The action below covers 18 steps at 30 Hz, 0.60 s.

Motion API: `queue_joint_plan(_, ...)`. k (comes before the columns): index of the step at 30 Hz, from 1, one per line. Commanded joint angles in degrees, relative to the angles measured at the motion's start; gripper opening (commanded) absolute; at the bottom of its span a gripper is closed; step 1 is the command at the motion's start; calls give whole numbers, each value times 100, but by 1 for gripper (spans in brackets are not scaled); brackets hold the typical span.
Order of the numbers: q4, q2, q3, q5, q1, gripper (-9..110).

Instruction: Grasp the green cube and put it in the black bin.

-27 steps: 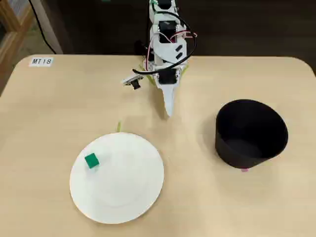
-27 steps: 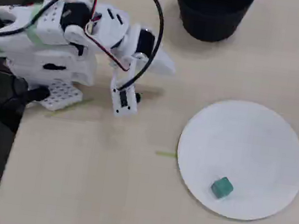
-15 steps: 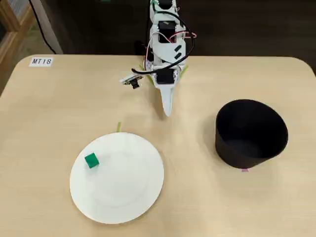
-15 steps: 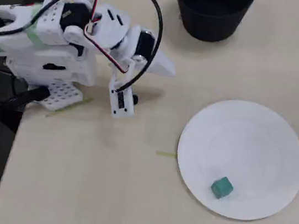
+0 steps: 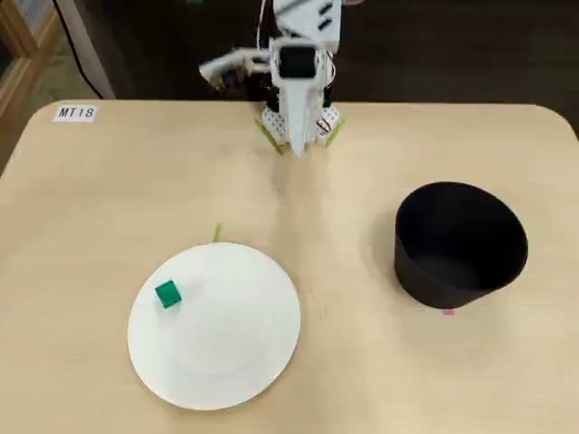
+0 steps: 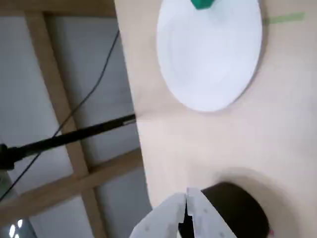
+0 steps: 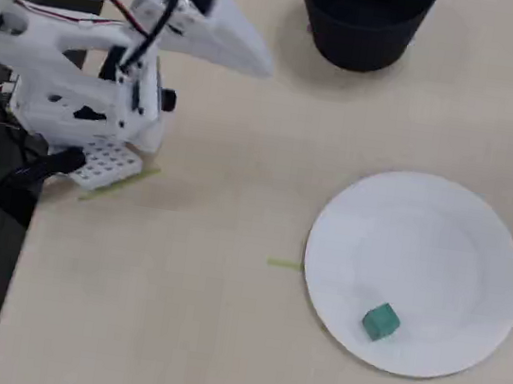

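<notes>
The green cube (image 5: 167,294) lies on the left part of a white plate (image 5: 226,348); it also shows in the other fixed view (image 7: 381,321) and at the top edge of the wrist view (image 6: 202,4). The black bin (image 5: 461,244) stands on the table's right side in one fixed view, and at the top edge in the other (image 7: 362,21). My gripper (image 5: 294,146) hangs raised by the arm's base, far from both cube and bin. Its white fingers (image 6: 173,213) meet at the tips with nothing between them. The gripper (image 7: 260,62) points out over the table.
A thin yellow-green tape strip (image 5: 217,233) lies just beyond the plate's rim. A label reading MT18 (image 5: 76,113) sits at the table's far left corner. The arm's base (image 7: 84,130) stands at the table's edge. In the wrist view a wooden frame (image 6: 74,148) stands past the table's edge.
The arm has lifted and drawn back toward its base, so the gripper now hangs high above the table instead of low over it. Cube, plate and bin have not moved.
</notes>
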<state>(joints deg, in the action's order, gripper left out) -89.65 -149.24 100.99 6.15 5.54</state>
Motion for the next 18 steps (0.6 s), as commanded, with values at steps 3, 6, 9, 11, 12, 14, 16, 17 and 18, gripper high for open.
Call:
queue_joint_plan(3,-536,2443,-2830,1512,-668,0)
queue_joint_plan(6,-448,2944,-2057,2646,-703,0)
queue_joint_plan(9,44,3076,-1872,2566,-431,0)
queue_joint_plan(11,97,3445,-1898,2461,-70,0)
queue_joint_plan(12,70,3718,-1907,2479,149,0)
queue_joint_plan(14,35,4210,-1934,2602,554,0)
queue_joint_plan(16,149,4562,-1951,2593,853,0)
queue_joint_plan(17,229,4729,-1995,2566,967,0)
queue_joint_plan(18,281,4922,-2074,2514,1081,0)
